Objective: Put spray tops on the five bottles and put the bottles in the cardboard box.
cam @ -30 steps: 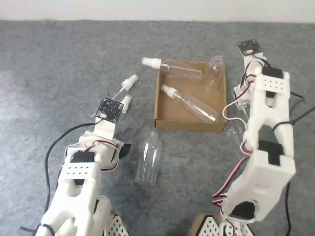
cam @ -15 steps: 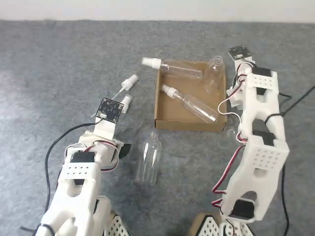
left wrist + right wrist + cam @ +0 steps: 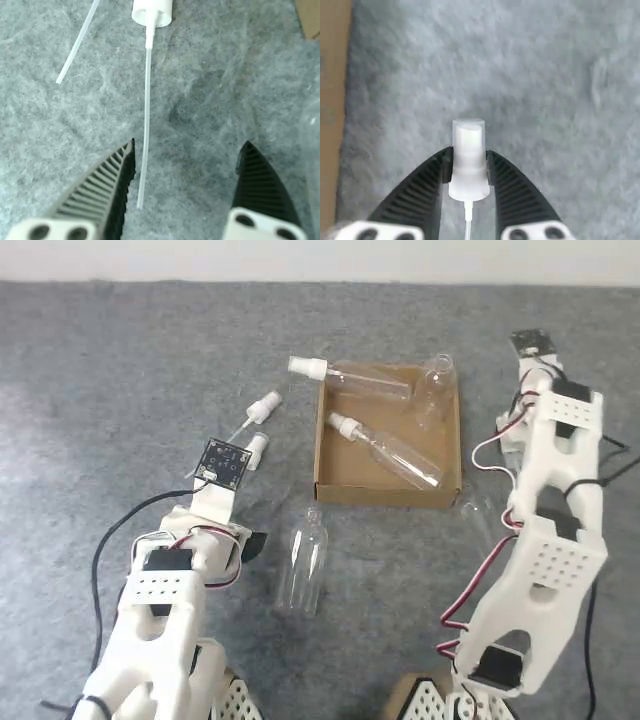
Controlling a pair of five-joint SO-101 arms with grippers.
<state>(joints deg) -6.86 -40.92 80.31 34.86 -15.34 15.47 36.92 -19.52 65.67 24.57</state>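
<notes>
Jaws on the right arm (image 3: 552, 455) are clamped on a small white plastic spray top (image 3: 468, 135), over the grey felt surface (image 3: 120, 360) between the box and the right edge. Left jaws are spread wide open, low over the surface, with the thin clear dip tube (image 3: 146, 115) of a second white spray top (image 3: 152, 9) lying between them. A third loose spray top (image 3: 265, 406) lies just beyond it.

The shallow brown cardboard box (image 3: 388, 490) sits mid-surface toward the far edge. It's got two capped clear plastic bottles (image 3: 385, 450) (image 3: 365, 378), the second poking its top out over the far left corner, plus an uncapped clear bottle (image 3: 432, 385) in the far right corner.

Another topless clear bottle (image 3: 304, 562) lies on the surface just off the box's near side, and one more clear bottle (image 3: 478, 508) lies by the box's near right corner, beside the right arm.
</notes>
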